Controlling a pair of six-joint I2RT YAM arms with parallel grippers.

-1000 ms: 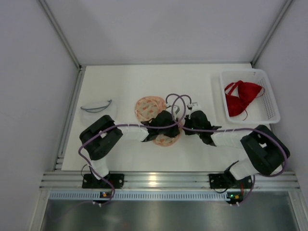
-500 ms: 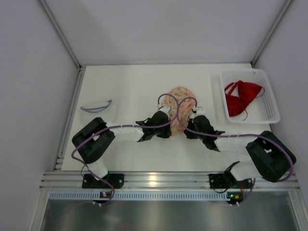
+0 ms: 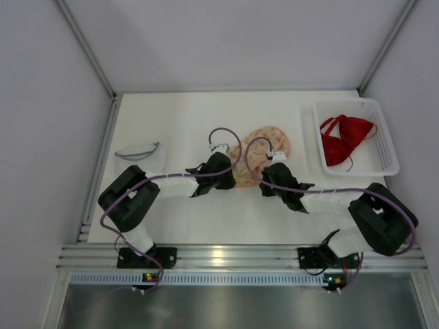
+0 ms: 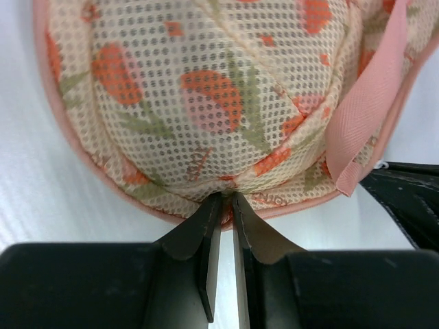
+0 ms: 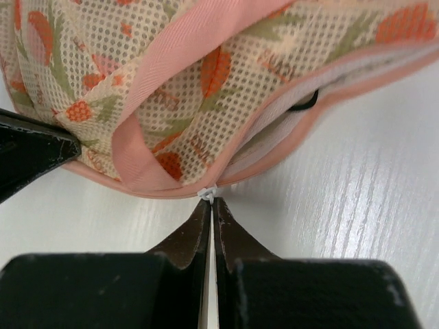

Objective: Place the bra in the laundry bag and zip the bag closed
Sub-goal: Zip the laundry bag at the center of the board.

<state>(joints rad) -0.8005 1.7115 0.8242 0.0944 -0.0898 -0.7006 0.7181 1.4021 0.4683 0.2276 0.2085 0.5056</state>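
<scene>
At the near edge the two arms reach out from their bases toward the middle of the counter, and both meet at the floral bra. The left end effector is clamped on the bra's pink rim, mesh bunched between its fingers. The right end effector is fully closed, nipping a small white tab at the rim. I take it the two hold the near rim so the bra can be straightened and folded. On the right wrist's side the seam gapes a little. A pink strap hangs loose over the mesh.

The bra is not in the bag. It lies on the counter, held by both arms, so the loading has not begun.

Toward the left edge lies the white laundry bag, untouched. The counter is plain white, and pale walls close it in on three sides.
</scene>
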